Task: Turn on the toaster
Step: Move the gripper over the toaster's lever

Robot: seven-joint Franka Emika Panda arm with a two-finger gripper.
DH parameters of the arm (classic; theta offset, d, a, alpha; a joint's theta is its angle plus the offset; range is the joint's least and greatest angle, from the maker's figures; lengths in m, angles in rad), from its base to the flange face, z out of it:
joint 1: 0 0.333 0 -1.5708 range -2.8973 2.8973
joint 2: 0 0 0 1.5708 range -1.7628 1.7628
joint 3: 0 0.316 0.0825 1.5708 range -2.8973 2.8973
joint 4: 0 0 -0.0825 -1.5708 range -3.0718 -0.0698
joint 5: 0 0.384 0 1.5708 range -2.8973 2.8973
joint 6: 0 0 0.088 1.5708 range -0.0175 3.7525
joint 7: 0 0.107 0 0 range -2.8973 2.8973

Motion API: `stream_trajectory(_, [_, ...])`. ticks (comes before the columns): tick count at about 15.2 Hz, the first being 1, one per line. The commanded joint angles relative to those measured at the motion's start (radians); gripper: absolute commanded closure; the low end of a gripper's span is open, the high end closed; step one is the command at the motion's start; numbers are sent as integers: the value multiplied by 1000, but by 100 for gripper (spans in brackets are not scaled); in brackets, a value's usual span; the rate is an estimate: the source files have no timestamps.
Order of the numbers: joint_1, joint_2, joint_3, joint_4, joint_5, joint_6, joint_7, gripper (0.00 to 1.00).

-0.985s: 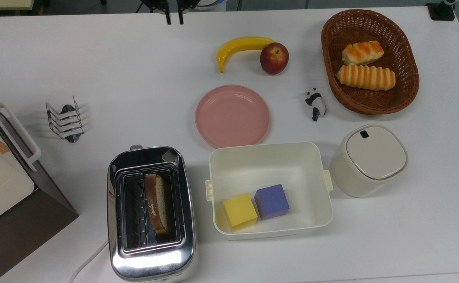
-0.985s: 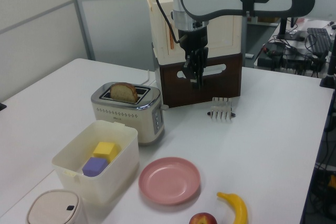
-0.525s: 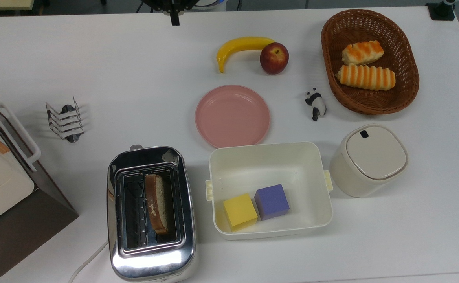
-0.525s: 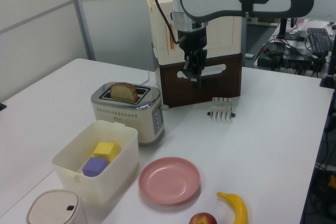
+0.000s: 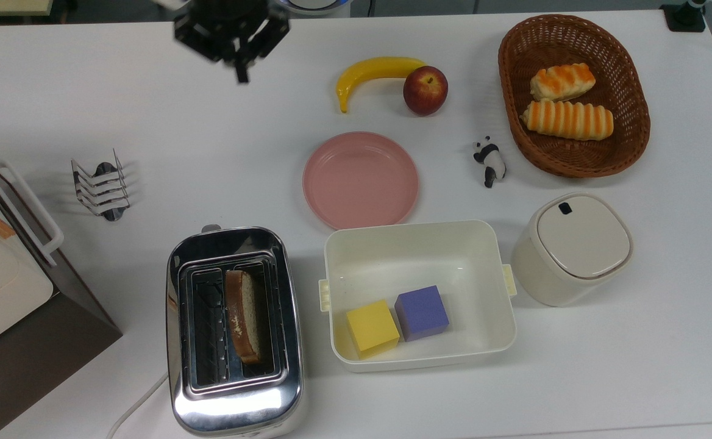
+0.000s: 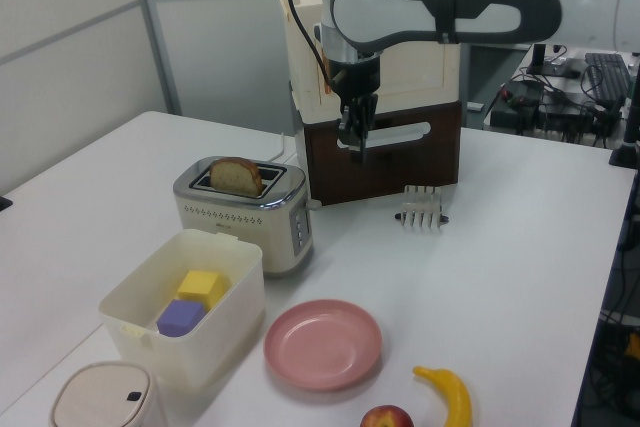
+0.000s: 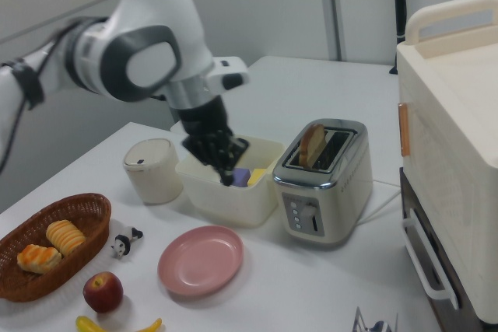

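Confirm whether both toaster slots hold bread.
No: in the top view the toaster holds one bread slice in the top view's right slot; the other slot is empty.

The top view's left edge cuts off the cream-and-brown cabinet; the toaster [image 5: 234, 332] lever pokes out past its chrome top.

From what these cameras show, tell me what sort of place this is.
Probably a robotics lab staged as a breakfast table: a robot arm above a white table, a toaster, and a cluttered workstation behind.
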State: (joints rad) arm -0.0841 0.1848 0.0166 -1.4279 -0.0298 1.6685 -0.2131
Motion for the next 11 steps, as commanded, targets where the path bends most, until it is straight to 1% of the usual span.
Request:
stream_trajectory(1, [-25, 85, -4, 26, 5, 137, -25, 100])
stream_trajectory(11, [-68, 274, -4, 30, 7, 419, -23, 100])
